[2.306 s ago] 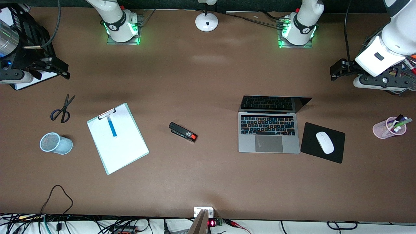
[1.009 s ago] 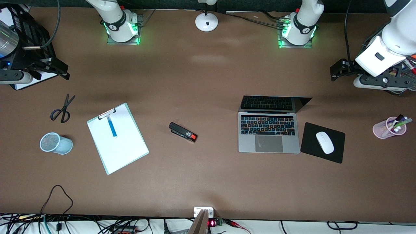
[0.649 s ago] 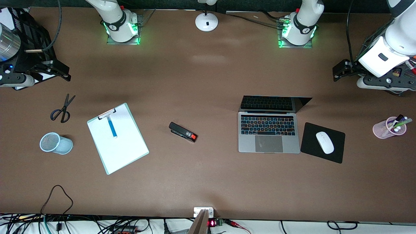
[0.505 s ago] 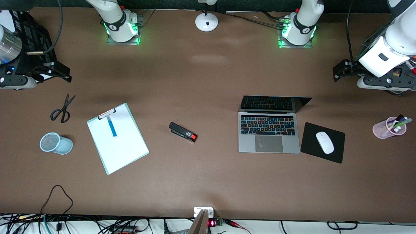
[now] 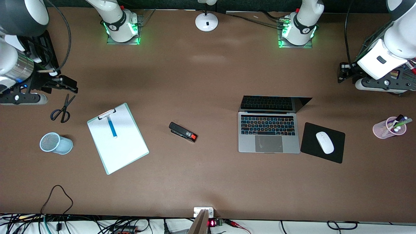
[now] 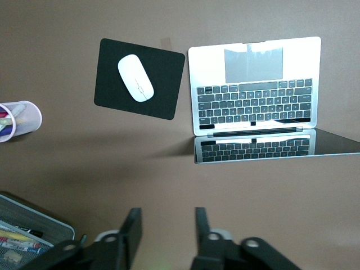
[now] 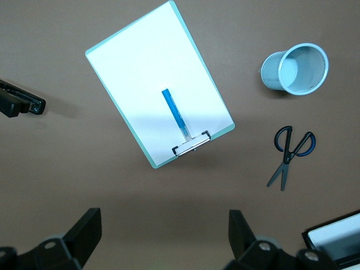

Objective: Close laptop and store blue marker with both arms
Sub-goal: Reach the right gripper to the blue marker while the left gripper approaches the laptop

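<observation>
Only the right arm has begun to move in from its table end: the right gripper (image 5: 66, 85) has swung out to hang over bare table just beside the scissors (image 5: 62, 109), its fingers (image 7: 84, 230) spread wide and holding nothing, while the left gripper (image 5: 342, 72) has edged slightly toward its own end of the table and, in its wrist view, shows its fingers (image 6: 132, 232) drawn part-way together with a clear gap between them and nothing in it. On the table nothing has shifted. The laptop (image 5: 269, 133) stands open, screen raised, beside the pad (image 5: 322, 142) and mouse (image 5: 324, 142). The marker (image 5: 111, 126) lies on the clipboard (image 5: 117, 137), its end by the clip, between the mesh cup (image 5: 55, 143) and the stapler (image 5: 183, 131); a pink cup (image 5: 387, 127) of pens stands at the left arm's end. Judged from this, both jobs are untouched and the right arm is only setting out toward the marker, the left, with narrowed fingers, likely to go toward the lid
</observation>
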`<state>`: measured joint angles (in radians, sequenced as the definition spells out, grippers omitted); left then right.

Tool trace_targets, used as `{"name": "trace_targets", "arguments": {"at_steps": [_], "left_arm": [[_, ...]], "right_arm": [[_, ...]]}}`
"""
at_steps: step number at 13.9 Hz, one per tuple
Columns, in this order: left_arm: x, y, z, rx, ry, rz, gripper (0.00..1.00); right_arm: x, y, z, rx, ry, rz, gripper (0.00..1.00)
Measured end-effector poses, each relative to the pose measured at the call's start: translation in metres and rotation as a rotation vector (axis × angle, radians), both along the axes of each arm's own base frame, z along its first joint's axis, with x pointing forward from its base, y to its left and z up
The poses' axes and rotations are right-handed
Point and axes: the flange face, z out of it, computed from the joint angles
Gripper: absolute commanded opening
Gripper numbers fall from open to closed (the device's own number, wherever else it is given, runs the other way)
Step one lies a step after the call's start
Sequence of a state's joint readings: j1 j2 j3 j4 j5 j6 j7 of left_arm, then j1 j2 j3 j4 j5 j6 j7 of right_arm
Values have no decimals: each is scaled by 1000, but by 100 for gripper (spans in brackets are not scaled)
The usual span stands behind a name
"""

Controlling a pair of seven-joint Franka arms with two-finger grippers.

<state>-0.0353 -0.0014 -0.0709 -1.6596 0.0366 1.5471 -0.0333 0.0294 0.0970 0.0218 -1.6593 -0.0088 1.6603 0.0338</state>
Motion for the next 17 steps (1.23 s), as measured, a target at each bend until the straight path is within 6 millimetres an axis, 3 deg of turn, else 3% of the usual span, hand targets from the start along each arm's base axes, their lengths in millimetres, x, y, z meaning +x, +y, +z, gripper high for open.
{"name": "trace_targets", "arguments": {"at_steps": [6, 11, 17], "left_arm": [[9, -4, 0, 1, 47, -5, 0], [4, -12, -2, 6, 84, -19, 0], [-10, -68, -5, -32, 131, 13, 0]], "right_arm": [[26, 1, -51, 13, 21, 113, 100], [44, 1, -94, 18, 26, 144, 100], [55, 1, -134, 29, 55, 212, 100]]}}
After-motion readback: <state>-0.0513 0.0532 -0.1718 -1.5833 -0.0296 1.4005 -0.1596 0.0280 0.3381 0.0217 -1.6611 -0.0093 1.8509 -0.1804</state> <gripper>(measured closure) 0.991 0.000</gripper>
